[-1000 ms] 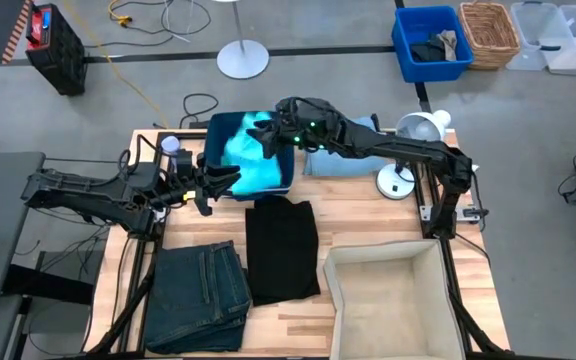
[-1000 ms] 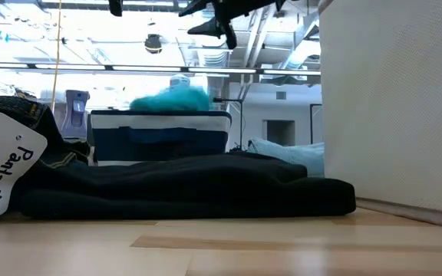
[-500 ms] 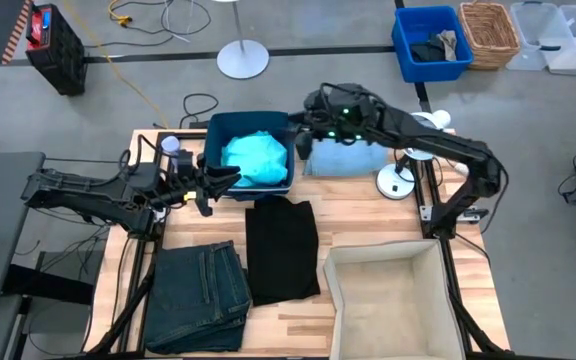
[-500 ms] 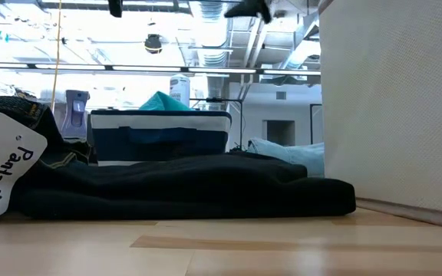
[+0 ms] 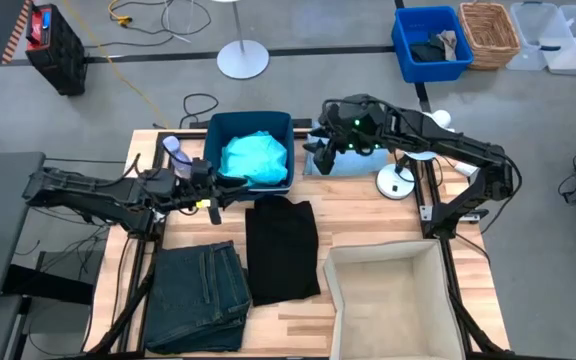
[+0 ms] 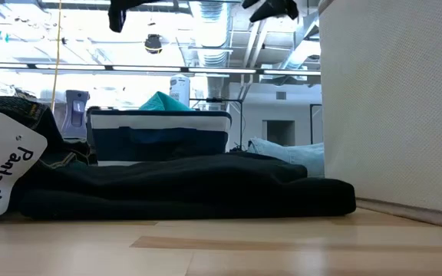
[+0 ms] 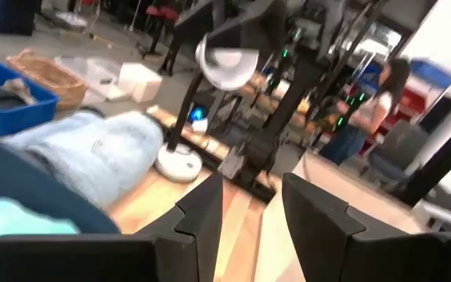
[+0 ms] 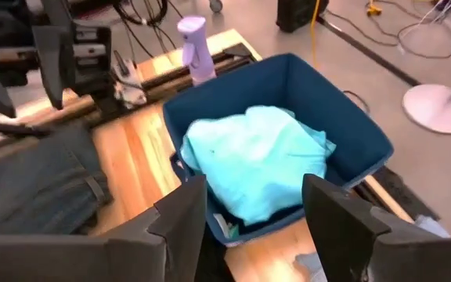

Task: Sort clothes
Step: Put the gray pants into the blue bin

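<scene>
The teal-green top (image 5: pixel 255 157) lies bunched in the dark blue bin (image 5: pixel 214 128) at the table's far side; it also shows in the right wrist view (image 8: pixel 257 168). My right gripper (image 5: pixel 318 146) is open and empty, raised just right of the bin, over the left end of the light blue denim piece (image 5: pixel 356 162). My left gripper (image 5: pixel 230 190) is open and empty by the bin's near left corner. The black shirt (image 5: pixel 281 248) lies flat at mid-table. The dark green-grey jeans (image 5: pixel 198 295) lie folded at the near left.
A beige fabric box (image 5: pixel 434 300) stands at the near right; its wall fills the right of the low view (image 6: pixel 394 100). A white desk lamp (image 5: pixel 408 140) and a spray bottle (image 5: pixel 171 146) stand at the far edge. A person (image 7: pixel 366 102) stands in the room beyond.
My right gripper has gone from above the bin toward the table's right edge and now hangs over the denim piece. The teal-green top has settled lower into the bin. My left gripper has crept a little toward the bin's near corner.
</scene>
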You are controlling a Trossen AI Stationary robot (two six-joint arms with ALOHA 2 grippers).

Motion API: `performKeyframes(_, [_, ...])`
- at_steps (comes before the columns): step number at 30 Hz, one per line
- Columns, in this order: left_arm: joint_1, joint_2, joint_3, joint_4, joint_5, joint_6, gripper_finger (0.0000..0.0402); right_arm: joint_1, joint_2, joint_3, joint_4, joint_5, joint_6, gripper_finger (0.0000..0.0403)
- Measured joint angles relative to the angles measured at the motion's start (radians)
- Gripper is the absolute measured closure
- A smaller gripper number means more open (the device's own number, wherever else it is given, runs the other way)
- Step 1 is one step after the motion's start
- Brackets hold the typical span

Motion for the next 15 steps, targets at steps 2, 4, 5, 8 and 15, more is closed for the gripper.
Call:
performKeyframes(2, [-0.004,0.021,0.0,-0.01,0.007,0.002,0.0271,0.019,0.0,0.0,0.01,0.029,-0.016,0.0187])
performKeyframes(4, [-0.009,0.041,0.0,-0.021,0.01,0.002,0.0271,0.034,0.0,0.0,0.013,0.034,-0.027,0.0195])
performKeyframes(5, [-0.013,0.053,0.0,-0.023,0.013,0.002,0.0271,0.04,0.0,0.0,0.016,0.034,-0.027,0.0199])
performKeyframes(8, [-0.022,0.087,0.0,-0.022,0.022,0.0,0.0271,0.05,0.007,0.0,0.006,0.034,-0.027,0.0212])
performKeyframes(15, [-0.023,0.109,0.0,0.011,0.023,-0.017,0.0271,0.013,0.061,-0.001,-0.021,0.035,-0.002,0.0231])
